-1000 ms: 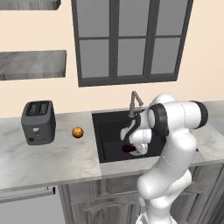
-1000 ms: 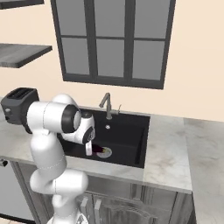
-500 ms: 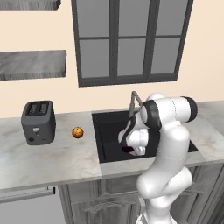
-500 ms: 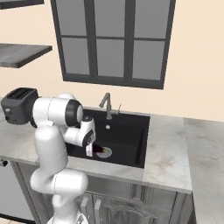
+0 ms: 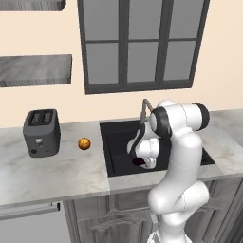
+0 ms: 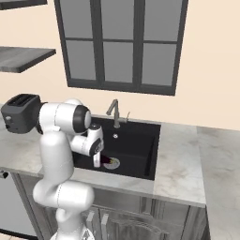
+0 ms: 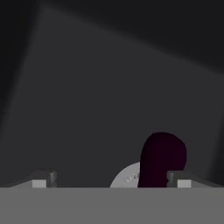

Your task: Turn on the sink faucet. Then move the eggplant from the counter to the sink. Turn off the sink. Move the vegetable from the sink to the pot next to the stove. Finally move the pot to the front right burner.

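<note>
The dark purple eggplant (image 7: 162,157) lies on the floor of the black sink (image 6: 140,140), partly over the round silver drain (image 6: 114,163). My gripper (image 7: 111,179) hangs open just above it, with the eggplant (image 6: 108,161) close to one fingertip (image 7: 178,178) and nothing between the jaws. From the left, the hand (image 5: 141,156) reaches down into the sink (image 5: 116,142) over the eggplant (image 5: 137,162). The sink faucet (image 6: 114,112) stands at the basin's back edge, behind the arm (image 5: 144,107). The marbled counter (image 5: 57,175) runs along both sides. The pot and burner are out of view.
A small round orange fruit (image 5: 84,143) sits on the counter left of the sink, beside a dark toaster (image 5: 42,133). A dark-framed window (image 6: 122,42) fills the wall behind. Open counter (image 6: 178,154) lies right of the basin.
The arm's elbow has swung slightly left and up. The hand stays low in the sink over the eggplant, and the jaws stay open.
</note>
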{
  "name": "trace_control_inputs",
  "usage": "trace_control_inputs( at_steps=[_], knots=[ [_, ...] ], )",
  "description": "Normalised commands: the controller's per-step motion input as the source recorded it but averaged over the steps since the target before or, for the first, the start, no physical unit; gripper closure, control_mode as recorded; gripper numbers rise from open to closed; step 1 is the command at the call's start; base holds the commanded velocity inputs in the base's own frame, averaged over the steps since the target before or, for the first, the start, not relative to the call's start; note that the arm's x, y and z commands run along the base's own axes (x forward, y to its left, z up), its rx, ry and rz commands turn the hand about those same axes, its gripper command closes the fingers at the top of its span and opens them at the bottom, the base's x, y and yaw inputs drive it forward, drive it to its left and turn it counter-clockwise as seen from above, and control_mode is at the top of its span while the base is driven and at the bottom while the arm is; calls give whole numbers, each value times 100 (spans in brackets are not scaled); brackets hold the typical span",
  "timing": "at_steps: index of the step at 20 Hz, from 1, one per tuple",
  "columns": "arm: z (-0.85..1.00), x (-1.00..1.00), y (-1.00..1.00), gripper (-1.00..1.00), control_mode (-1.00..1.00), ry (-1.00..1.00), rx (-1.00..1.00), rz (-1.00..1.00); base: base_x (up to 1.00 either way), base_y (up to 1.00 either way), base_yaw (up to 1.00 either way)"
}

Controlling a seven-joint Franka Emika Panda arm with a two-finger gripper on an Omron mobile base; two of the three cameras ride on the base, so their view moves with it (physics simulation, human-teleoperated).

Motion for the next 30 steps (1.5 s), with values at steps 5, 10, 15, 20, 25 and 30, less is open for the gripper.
trace_control_inputs(
  at_steps=[5,10,15,20,25,30],
  knots=[
    [-10,22,0,-100,-100,0,0,0,0,0,0],
    [-11,20,-1,-100,-100,0,0,0,0,0,0],
    [-10,20,0,-100,-100,0,0,0,0,0,0],
    [-14,20,0,-100,-100,0,0,0,0,0,0],
    [-20,20,0,-100,-100,0,0,0,0,0,0],
    [-21,14,0,-100,-100,0,0,0,0,0,0]
  ],
)
